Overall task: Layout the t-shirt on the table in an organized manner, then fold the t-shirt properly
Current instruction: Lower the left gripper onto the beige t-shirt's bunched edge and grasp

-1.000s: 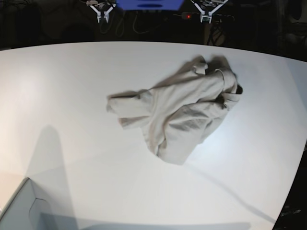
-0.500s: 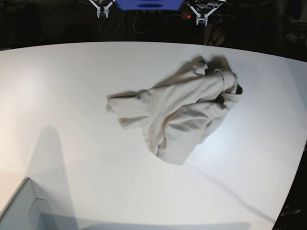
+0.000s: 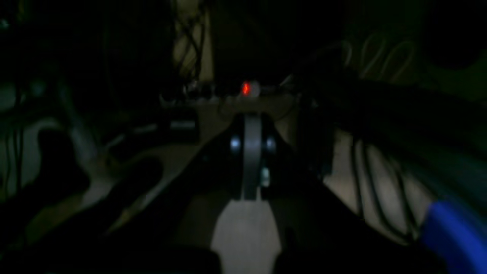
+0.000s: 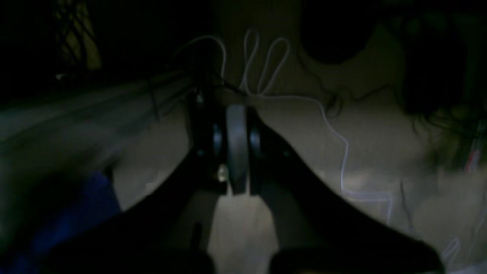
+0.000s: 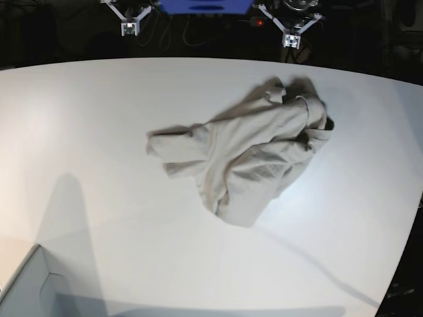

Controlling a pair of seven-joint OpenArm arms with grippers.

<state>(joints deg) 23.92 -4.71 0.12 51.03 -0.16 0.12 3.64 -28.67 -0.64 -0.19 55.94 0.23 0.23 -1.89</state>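
Note:
The light beige-grey t-shirt (image 5: pixel 246 158) lies crumpled in a heap right of the middle of the white table (image 5: pixel 99 125), its collar bunched at the upper right. Both arms hang beyond the table's far edge, well away from the shirt. My left gripper (image 5: pixel 292 39) shows at the top right of the base view, and in the left wrist view my left gripper (image 3: pixel 251 114) is shut with nothing in it. My right gripper (image 5: pixel 128 28) sits at the top left, and in the right wrist view my right gripper (image 4: pixel 236 108) is also shut and empty.
A pale grey box corner (image 5: pixel 30 287) juts in at the bottom left. A blue block (image 5: pixel 205 6) and dark cables lie behind the far table edge. The table's curved edge runs down the right side (image 5: pixel 406 251).
Both grippers have shifted at the top of the base view: the right one moved left, the left one moved right and a little lower. The shirt has not moved.

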